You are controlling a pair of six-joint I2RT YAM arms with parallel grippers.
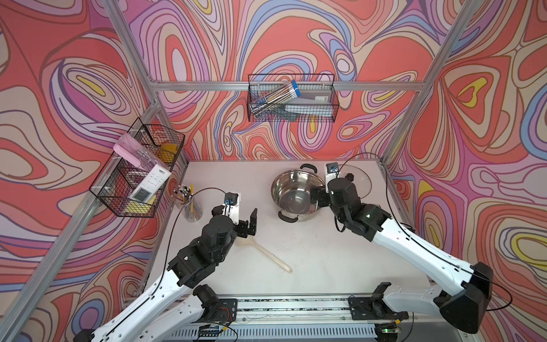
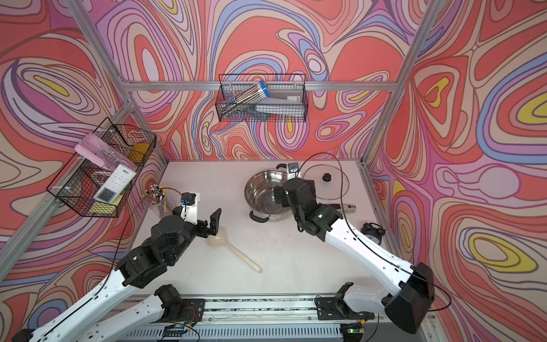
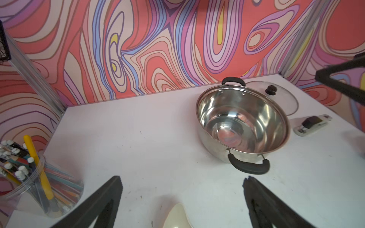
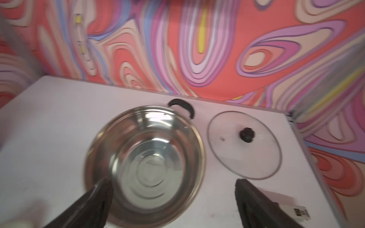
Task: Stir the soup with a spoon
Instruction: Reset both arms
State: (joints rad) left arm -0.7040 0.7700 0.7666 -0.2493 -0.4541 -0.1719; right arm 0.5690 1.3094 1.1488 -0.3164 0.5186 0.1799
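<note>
The spoon (image 1: 246, 241) (image 2: 217, 239), a cream ladle, lies flat on the white table with its handle running toward the front. Its bowl tip shows in the left wrist view (image 3: 178, 216). My left gripper (image 1: 234, 213) (image 2: 196, 213) (image 3: 181, 180) hovers open just behind the ladle bowl and holds nothing. The steel pot (image 1: 284, 183) (image 2: 257, 183) (image 3: 205, 110) (image 4: 94, 150) stands at the back right with its shiny inside exposed. I cannot make out any soup in it. My right gripper (image 1: 318, 197) (image 2: 279, 197) (image 4: 173, 182) is open and empty above the pot's right rim.
A glass lid (image 1: 359, 177) (image 2: 325, 177) (image 4: 245, 154) lies flat to the right of the pot. A jar of pencils (image 1: 189, 204) (image 3: 29, 177) stands at the left edge. A white stapler (image 2: 346, 207) (image 3: 312, 124) and a black clock (image 2: 371, 232) sit at the right. Wire baskets (image 1: 139, 168) hang on the walls.
</note>
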